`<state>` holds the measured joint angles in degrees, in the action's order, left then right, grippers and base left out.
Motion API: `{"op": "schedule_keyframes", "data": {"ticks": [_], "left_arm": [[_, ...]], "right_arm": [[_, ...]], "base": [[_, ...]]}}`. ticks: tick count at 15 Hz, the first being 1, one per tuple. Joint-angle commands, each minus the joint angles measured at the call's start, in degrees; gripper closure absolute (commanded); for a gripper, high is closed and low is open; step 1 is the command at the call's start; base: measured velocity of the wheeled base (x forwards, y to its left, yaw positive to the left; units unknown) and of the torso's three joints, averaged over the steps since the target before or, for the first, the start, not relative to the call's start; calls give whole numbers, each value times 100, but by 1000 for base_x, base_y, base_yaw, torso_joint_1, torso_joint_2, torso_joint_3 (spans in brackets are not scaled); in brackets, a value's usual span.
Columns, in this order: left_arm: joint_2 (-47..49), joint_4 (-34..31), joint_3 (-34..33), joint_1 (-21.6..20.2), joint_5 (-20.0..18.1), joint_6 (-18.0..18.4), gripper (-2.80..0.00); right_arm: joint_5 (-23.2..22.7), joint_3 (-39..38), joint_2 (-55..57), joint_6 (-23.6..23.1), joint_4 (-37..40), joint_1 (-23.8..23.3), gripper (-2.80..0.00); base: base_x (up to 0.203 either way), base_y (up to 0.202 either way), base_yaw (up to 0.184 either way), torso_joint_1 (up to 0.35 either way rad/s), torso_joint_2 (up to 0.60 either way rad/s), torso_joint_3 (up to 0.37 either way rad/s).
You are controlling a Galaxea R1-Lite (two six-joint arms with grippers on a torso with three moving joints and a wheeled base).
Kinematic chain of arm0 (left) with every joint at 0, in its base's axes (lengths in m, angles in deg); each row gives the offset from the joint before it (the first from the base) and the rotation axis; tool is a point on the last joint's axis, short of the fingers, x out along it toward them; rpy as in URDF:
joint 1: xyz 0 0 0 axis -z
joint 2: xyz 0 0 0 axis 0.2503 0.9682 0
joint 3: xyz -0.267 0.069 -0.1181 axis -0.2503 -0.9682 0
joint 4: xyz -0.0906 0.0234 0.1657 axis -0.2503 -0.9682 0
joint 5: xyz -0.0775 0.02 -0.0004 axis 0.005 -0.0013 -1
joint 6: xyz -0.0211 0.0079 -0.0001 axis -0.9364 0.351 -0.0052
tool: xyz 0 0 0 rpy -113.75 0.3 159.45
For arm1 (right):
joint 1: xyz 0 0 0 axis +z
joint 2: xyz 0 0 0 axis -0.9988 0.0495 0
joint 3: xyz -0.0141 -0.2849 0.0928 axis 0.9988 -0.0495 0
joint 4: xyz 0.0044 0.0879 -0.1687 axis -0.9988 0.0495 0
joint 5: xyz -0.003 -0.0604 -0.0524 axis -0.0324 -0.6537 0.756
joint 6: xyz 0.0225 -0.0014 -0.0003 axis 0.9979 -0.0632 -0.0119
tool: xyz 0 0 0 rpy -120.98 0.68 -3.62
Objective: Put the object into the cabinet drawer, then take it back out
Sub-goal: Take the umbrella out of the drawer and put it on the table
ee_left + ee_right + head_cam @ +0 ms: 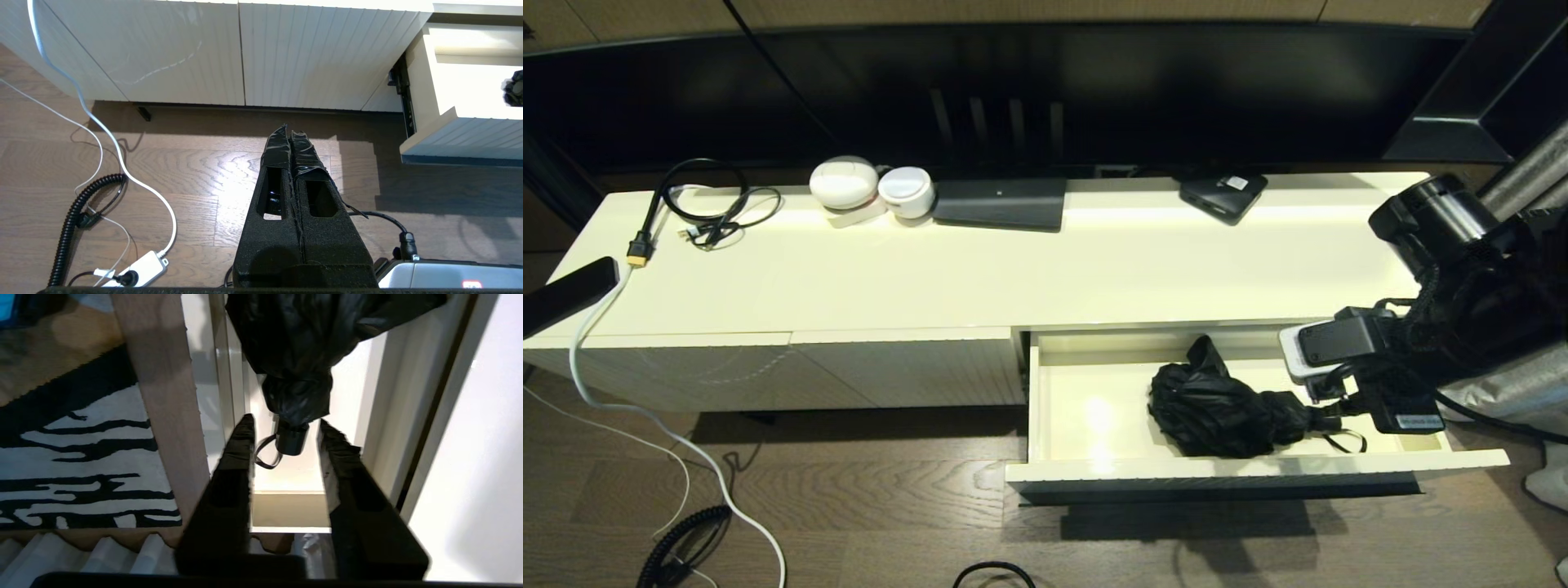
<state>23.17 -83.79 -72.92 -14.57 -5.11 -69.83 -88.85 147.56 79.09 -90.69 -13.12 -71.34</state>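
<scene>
**Umbrella lies in the pulled-out drawer**

The black folding umbrella (1225,412) rests inside the open cabinet drawer (1258,468), its handle pointing toward the right gripper (286,426). That gripper's fingers stand apart on either side of the handle tip, not touching it. The left gripper (291,134), fingers pressed together, hangs over the wooden floor (204,171) in front of the ribbed cabinet panels (310,53). A small black box (1223,194) on the cabinet top carries a white label, its writing unreadable.
</scene>
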Motion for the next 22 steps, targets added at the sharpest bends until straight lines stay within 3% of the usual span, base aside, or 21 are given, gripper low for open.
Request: {"op": "schedule_keyframes", "data": {"ticks": [1, 10, 14, 22], "left_arm": [[0, 2, 0, -1, 2, -5, 0], [0, 2, 0, -1, 2, -5, 0], [0, 2, 0, -1, 2, -5, 0], [0, 2, 0, -1, 2, -5, 0]], "right_arm": [[-33, 125, 371, -48, 105, 40, -280], [-134, 1087, 1582, -59, 272, 36, -280], [-111, 1777, 1890, -67, 799, -8, -280], [-143, 1743, 2092, -49, 780, -44, -280]], "base": [[0, 0, 0, 0, 0, 0], [0, 0, 0, 0, 0, 0], [0, 0, 0, 0, 0, 0], [0, 0, 0, 0, 0, 0]]}}
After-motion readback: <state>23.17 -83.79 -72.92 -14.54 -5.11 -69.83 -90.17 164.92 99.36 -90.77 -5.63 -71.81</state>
